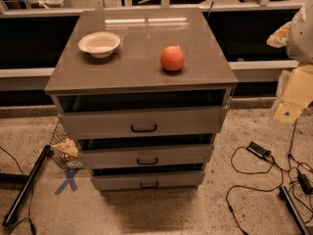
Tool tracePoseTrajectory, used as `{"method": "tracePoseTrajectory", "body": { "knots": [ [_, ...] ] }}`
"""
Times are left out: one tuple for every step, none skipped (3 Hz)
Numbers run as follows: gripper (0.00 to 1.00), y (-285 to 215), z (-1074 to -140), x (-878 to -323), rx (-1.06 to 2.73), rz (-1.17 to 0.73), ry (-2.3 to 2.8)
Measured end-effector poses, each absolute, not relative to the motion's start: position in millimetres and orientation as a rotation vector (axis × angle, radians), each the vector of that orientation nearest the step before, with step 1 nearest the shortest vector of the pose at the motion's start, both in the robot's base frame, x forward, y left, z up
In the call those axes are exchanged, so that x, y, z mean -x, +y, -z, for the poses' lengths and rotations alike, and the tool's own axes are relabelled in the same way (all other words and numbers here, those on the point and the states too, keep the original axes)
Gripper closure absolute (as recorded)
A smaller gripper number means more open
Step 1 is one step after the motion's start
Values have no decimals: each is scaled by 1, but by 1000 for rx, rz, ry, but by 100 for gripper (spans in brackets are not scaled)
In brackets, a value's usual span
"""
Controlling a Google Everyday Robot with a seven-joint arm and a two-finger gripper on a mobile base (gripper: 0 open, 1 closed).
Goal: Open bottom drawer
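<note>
A grey-brown cabinet point(142, 67) with three drawers stands in the middle of the camera view. The bottom drawer point(171, 180) has the narrowest front and a small black bar handle point(149, 184). A dark gap shows above its front. The middle drawer point(181, 155) and the top drawer point(186, 121) sit above it, each with a dark gap over its front. My gripper point(288, 112) hangs at the right edge, on a cream-coloured arm, well to the right of the cabinet and above the floor. It touches no drawer.
A white bowl point(99, 44) and an orange round fruit point(172, 58) sit on the cabinet top. Black cables and small devices point(258, 150) lie on the floor at the right. A wire basket point(63, 148), a black pole point(27, 185) and a blue tape X point(68, 180) are on the left.
</note>
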State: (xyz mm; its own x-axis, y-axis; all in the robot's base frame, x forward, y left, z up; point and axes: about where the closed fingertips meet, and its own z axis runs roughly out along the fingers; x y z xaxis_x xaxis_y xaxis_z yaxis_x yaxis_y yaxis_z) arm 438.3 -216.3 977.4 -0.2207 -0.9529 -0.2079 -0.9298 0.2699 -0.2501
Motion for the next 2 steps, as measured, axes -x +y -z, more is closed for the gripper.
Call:
{"method": "tracePoseTrajectory", "body": {
  "knots": [
    [0,-216,-977,-438,1722,102,2229],
    [0,-217,-941,-456,1735,6,2241]
  ]
}}
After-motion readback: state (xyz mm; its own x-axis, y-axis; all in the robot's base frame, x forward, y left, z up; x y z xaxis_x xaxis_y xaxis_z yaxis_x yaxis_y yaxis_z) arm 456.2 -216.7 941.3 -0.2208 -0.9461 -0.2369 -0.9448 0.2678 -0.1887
